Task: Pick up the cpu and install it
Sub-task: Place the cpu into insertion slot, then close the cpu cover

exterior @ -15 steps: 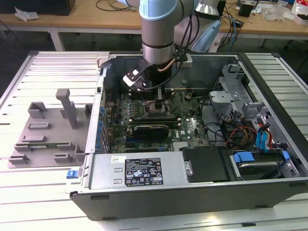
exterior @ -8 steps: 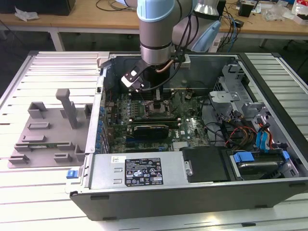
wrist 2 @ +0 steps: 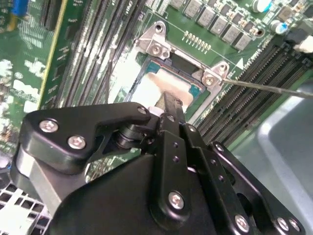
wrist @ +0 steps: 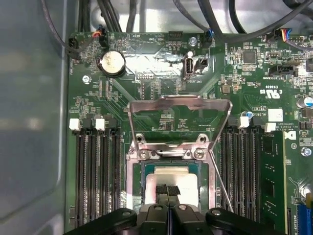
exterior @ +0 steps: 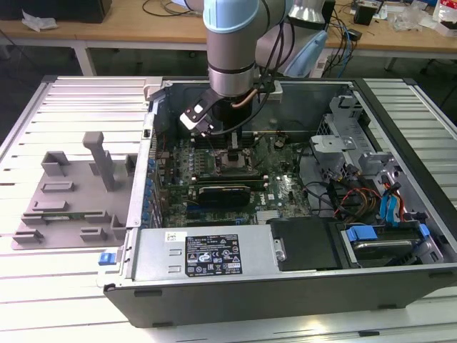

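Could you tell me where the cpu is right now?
In the first wrist view, the cpu lies in the open socket on the motherboard, between the banks of memory slots, with the gripper directly over it.

Robotics lab or electronics workshop. Indicated by industrial robot arm point(exterior: 230, 50) over an opened desktop computer case point(exterior: 285, 293) with exposed motherboard point(exterior: 285, 191), laid on a slatted metal surface point(exterior: 78, 100) beside a grey fixture plate point(exterior: 50, 214); cable-strewn wooden surface point(exterior: 128, 32) with loose parts along the back.
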Robot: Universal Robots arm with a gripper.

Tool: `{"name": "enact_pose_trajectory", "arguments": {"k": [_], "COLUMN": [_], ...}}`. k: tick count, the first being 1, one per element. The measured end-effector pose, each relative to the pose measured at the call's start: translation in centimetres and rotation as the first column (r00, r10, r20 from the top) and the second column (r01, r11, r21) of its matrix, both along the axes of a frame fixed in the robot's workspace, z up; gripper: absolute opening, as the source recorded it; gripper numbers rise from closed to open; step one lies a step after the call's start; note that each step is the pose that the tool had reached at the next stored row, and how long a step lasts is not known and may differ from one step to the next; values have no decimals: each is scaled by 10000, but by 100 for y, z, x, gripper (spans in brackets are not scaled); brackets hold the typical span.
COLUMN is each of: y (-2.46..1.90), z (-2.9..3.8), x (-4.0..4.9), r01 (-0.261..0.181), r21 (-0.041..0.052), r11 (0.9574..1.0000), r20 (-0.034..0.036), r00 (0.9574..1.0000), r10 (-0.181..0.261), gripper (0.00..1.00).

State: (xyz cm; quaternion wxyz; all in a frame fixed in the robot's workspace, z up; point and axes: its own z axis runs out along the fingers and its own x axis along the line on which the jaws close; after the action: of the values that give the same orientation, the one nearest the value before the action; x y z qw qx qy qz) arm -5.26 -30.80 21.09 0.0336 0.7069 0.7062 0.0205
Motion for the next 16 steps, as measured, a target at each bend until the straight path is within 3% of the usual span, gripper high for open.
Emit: {"name": "enact_pose_trajectory", "arguments": {"k": [3, 4, 5, 16], "y": [-1, -1, -1, -1], "z": [175, 277, 316, 317], "x": [0, -1, 0, -1], "r01": [-1, -1, -1, -1], "r21": [-15, -23, -25, -29], "r11": [10000, 10000, 10000, 10000], "r20": [-1, -2, -2, -2], "r00": [10000, 10000, 10000, 10000], "r10": [1, 1, 1, 1], "gripper": [11, 11, 11, 11]}}
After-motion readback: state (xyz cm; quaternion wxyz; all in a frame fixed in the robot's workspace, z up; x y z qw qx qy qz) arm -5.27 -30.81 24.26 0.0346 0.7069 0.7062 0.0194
